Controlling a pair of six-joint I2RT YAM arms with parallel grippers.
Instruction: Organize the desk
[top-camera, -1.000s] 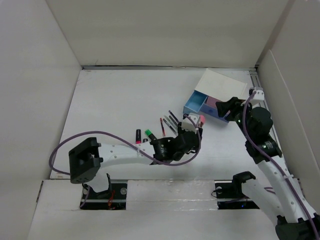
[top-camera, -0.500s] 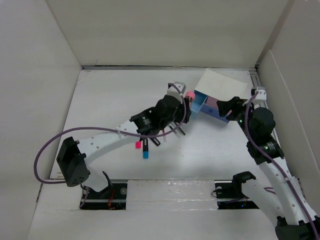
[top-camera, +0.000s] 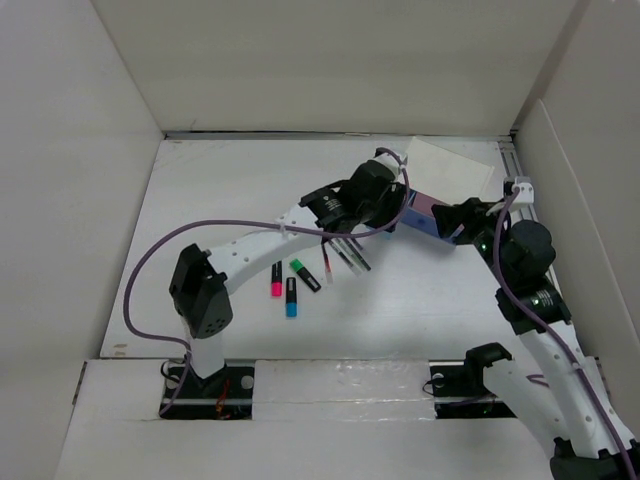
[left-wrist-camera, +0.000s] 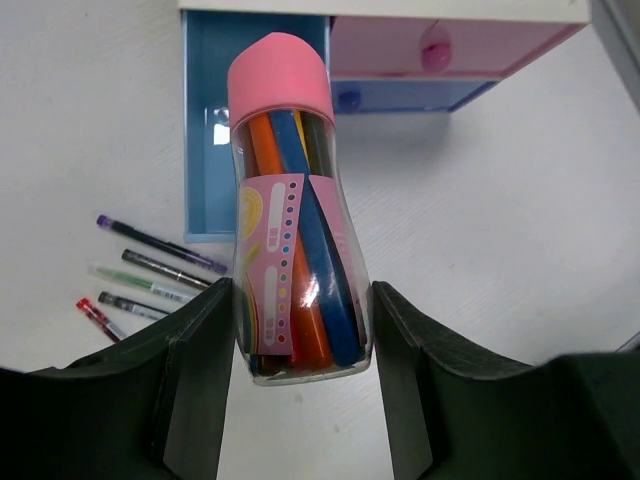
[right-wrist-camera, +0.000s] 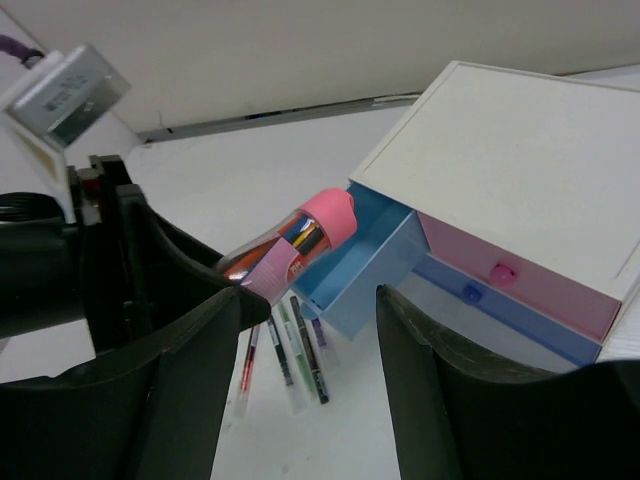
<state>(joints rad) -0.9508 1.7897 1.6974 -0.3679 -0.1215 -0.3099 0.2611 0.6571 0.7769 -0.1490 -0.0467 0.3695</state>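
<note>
desk: big white tabletop with white panels round it, fills the middle of the overhead view

what changed: a second ago the left arm was folded low near the desk's middle, its gripper at about 3 o'clock of the loose pens. Now it's stretched right out to 1 o'clock, up by the drawer box. Half a second back the tube's pink cap was just short of the blue drawer, now it's over it. Right arm has barely budged.

drawer box: small white box at roughly 2 o'clock on the desk, with the blue drawer pulled out and the pink drawer pushed in

left gripper: the left gripper has its fingers part way open, clamped on both sides of a clear tube of markers. The tube's pink cap points into the blue drawer.

right gripper: the right gripper has its fingers part way open with nothing in them. It sits at about 5 o'clock of the box, facing the drawers.

loose pens: a thin bunch near the desk's centre

short markers: pink, blue and green, at around 7 o'clock
</note>
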